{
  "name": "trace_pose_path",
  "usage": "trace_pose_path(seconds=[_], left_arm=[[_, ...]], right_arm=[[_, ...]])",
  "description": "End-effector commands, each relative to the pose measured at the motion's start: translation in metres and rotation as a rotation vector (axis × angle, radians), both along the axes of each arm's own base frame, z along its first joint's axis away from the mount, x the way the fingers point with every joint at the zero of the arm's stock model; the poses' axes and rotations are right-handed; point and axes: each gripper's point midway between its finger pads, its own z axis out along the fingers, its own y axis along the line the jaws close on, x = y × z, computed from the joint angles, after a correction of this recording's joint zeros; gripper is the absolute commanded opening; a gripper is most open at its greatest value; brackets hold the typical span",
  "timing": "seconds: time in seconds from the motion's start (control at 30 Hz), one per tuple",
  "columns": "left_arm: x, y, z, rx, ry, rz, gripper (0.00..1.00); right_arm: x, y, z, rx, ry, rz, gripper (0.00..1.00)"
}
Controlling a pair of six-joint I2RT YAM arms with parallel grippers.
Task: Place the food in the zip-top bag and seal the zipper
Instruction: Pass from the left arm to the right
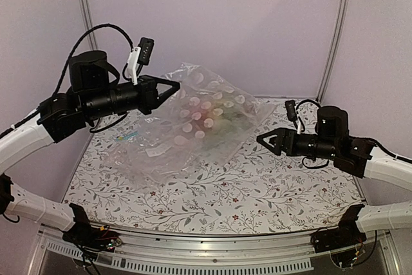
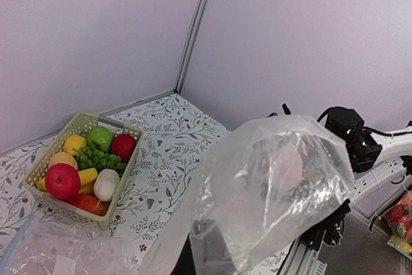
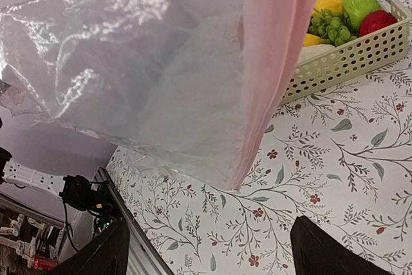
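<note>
Above the table (image 1: 257, 185), left hand (image 1: 175, 87) pinches zip-top bag (image 1: 215, 123)

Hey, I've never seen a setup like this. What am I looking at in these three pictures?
Two black-and-white robot arms stand at a flowery table. One picture looks down from above; the other two come from a camera on each wrist. The left gripper is shut on a clear zip-top bag, holding it up; its pink zipper shows in the right wrist view. The right gripper is open and empty. A basket of toy food sits on the table, and a second clear bag lies flat.
</note>
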Motion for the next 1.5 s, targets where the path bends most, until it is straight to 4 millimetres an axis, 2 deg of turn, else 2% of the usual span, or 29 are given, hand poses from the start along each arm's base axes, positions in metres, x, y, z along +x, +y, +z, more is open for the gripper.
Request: trace_pose_path(seconds=[0.0,0.27,0.5,0.7,0.93,1.1,1.17,1.37,1.47], left_arm=[[0.0,0.006,0.043,-0.121,-0.007,-0.017,0.0],[-0.005,0.013,0.075,-0.232,0.009,-0.071,0.0],[-0.009,0.028,0.093,-0.288,-0.005,-0.068,0.0],[-0.013,0.038,0.104,-0.323,-0.011,-0.069,0.0],[-0.017,0.039,0.108,-0.351,0.013,-0.099,0.0],[-0.017,0.045,0.11,-0.364,0.018,-0.095,0.0],[-0.015,0.047,0.109,-0.367,0.023,-0.086,0.0],[0.006,0.053,0.09,-0.359,0.081,-0.027,0.0],[0.022,0.056,0.075,-0.342,0.116,0.007,0.0]], right_arm=[[-0.004,0.009,0.034,0.15,-0.08,0.037,0.86],[0.001,0.016,0.048,0.173,-0.136,0.056,0.81],[0.012,0.024,0.044,0.148,-0.154,0.064,0.78],[0.018,0.035,0.049,0.165,-0.183,0.092,0.75],[0.021,0.054,0.069,0.22,-0.223,0.166,0.71],[0.025,0.059,0.08,0.23,-0.253,0.179,0.66],[0.024,0.059,0.082,0.233,-0.258,0.187,0.61],[0.011,0.058,0.087,0.264,-0.239,0.227,0.22],[0.0,0.053,0.094,0.288,-0.233,0.249,0.08]])
